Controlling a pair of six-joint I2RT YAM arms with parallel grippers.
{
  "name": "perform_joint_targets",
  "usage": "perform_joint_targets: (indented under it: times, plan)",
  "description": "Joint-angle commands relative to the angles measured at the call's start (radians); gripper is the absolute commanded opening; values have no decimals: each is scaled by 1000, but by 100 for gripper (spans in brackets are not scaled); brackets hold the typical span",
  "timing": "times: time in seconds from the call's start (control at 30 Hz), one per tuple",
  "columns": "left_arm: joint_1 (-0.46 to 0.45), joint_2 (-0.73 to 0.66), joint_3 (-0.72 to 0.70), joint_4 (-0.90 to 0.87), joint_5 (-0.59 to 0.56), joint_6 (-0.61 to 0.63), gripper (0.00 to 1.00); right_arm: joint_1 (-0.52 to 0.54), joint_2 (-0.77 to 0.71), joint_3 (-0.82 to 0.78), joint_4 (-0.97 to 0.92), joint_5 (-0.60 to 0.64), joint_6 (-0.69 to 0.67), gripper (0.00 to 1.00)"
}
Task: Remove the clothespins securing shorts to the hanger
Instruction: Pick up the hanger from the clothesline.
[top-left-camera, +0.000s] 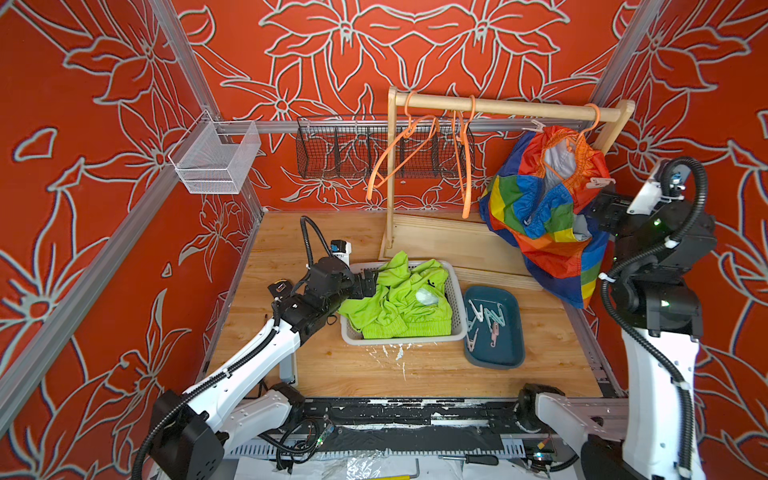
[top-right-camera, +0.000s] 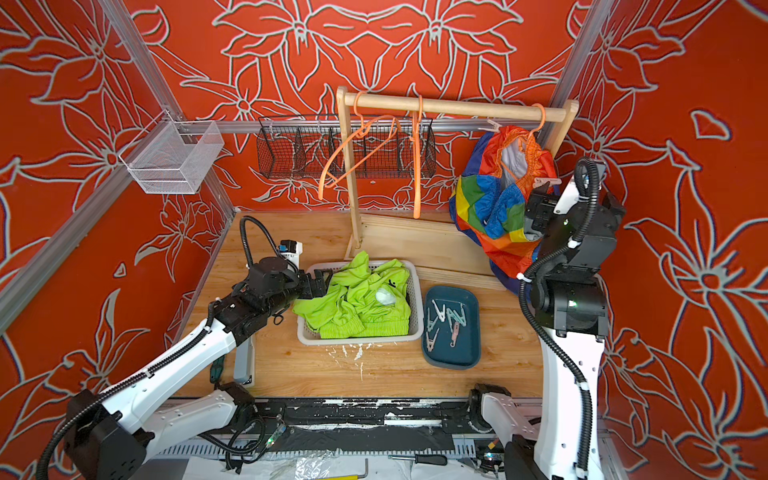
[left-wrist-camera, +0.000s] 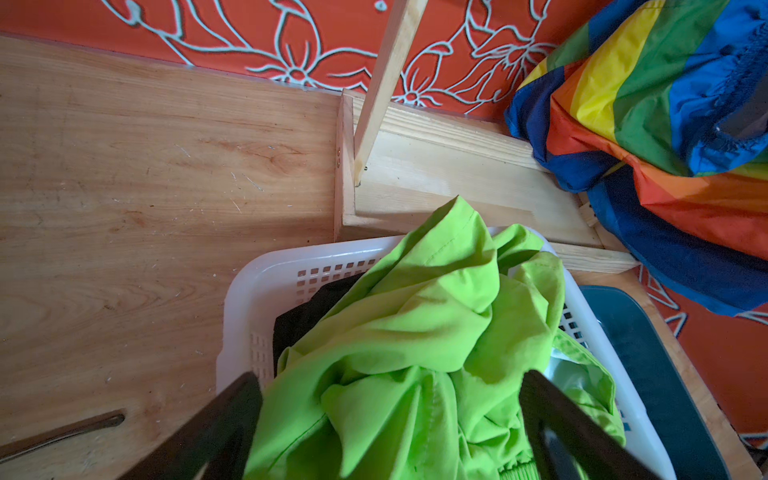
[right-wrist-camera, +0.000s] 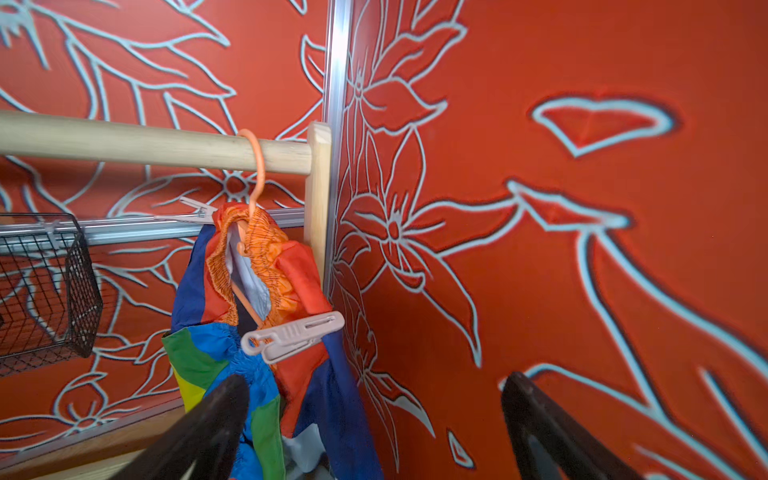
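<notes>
We see the rainbow colour-block fabric shorts (top-left-camera: 540, 216) hanging at the table's far right corner from an orange plastic hanger (right-wrist-camera: 260, 166), which is hooked over the round wooden rail (top-left-camera: 511, 109). A pale pink plastic clothespin (right-wrist-camera: 291, 334) clamps the waistband on the hanger's nearer arm. A second pale clothespin (right-wrist-camera: 195, 210) sits at the far arm, just under the rail. The right gripper (right-wrist-camera: 374, 386) is raised beside these shorts with its fingers spread wide and empty, and the pink clothespin is near them but apart. The left gripper (left-wrist-camera: 390, 380) hangs over the left rim of the white perforated plastic basket (top-left-camera: 403, 340) at the table's middle. Its fingers are likewise wide, above the crumpled lime green shorts (top-left-camera: 399, 299) that fill the basket, and black fabric (left-wrist-camera: 303, 316) shows beneath. Just beside the basket, toward the right edge, a dark teal plastic tray (top-left-camera: 498, 353) holds several loose clothespins (top-left-camera: 482, 320). 2 bare orange hangers (top-left-camera: 468, 178) share the rail.
</notes>
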Motion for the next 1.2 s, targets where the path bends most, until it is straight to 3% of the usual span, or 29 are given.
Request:
perform_joint_targets:
  times: [0.0,0.3,0.77,0.9,1.07,1.17]
  plan:
    - [11,-13,-7,21,11,11,97,-56,32,17,-46,-137,125,98]
    - [18,-21,-31,32,15,9,97,-213,76,-29,0,-331,243,97]
    - [31,-45,-77,60,23,-5,97,-241,158,-93,161,-473,264,96]
    - [36,-57,-90,62,23,-5,97,-241,156,-96,159,-527,279,85]
    - [42,-61,-99,70,26,-8,97,-240,119,-125,164,-583,299,63]
    - [45,-61,-101,70,28,-8,97,-237,116,-130,156,-629,314,63]
